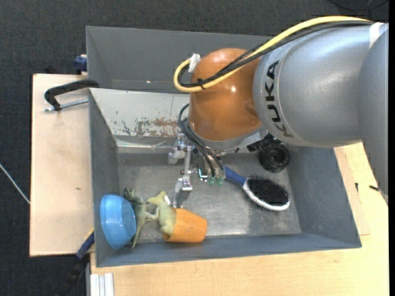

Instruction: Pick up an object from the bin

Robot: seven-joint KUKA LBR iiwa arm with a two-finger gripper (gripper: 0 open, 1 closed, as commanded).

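Gripper: the metal gripper [188, 182] hangs under the arm's glossy orange cover [223, 94], above the middle of the bin floor; whether it is open or closed cannot be told, and nothing shows in its grasp.
Nearest things: a pale green, spiky toy figure [153, 209] and a smooth orange plastic cup [187, 226] lying on its side, touching each other, just below the gripper's tip in the view.
Left corner: a round blue plastic bowl [116, 221], tipped on edge against the toy figure.
Right of gripper: an oval white hairbrush with black bristles and a blue handle [264, 193], flat on the floor; its handle end runs under the gripper.
Behind the hairbrush: a small black round thing [273, 156], partly covered by the arm, kind unclear.
Bin: grey metal bin [102, 159], sloping walls, scuffed back wall.
Hidden: the cover and the arm hide the bin's upper right part.
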